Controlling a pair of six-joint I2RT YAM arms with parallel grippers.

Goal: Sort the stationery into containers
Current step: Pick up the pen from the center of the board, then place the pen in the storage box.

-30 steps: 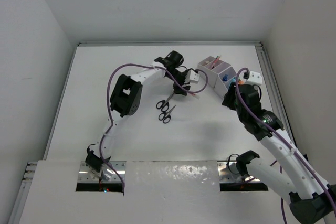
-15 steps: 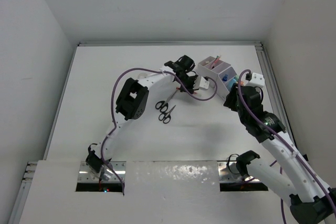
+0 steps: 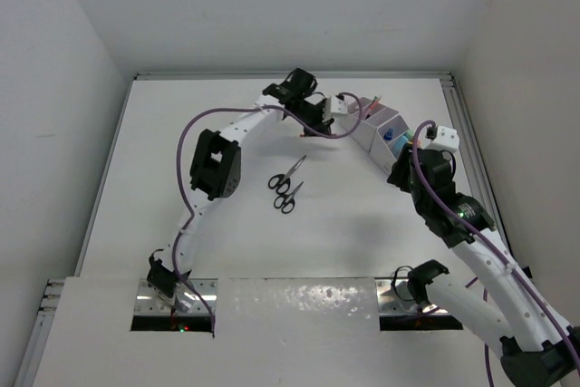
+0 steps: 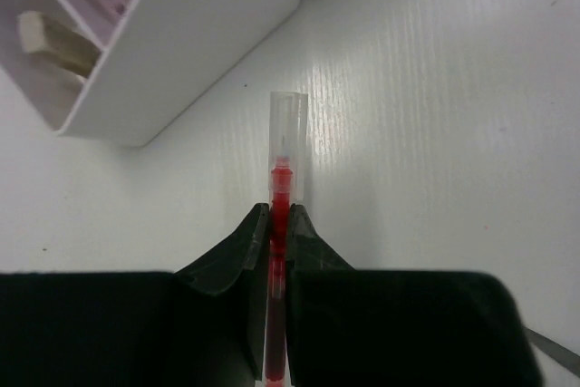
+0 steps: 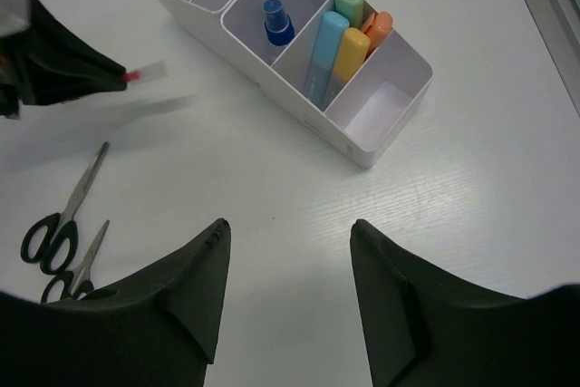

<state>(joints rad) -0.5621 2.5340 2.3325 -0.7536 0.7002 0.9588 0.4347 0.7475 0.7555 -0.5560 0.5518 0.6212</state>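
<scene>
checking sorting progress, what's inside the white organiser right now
The organiser holds a blue-capped bottle in one compartment, four pastel highlighters in the next, and a beige eraser in another. The far compartments run off the frame, their contents mostly hidden.

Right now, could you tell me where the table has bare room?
Bare table left of the left arm, and between the scissors and the arm bases. Crowded around the organiser, near the left pincer holding a red pen.

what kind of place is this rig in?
Probably a lab test cell, not a real desk: bare white table boxed by plain white walls, two arms bolted to its near edge, only props like the organiser and scissors.
</scene>
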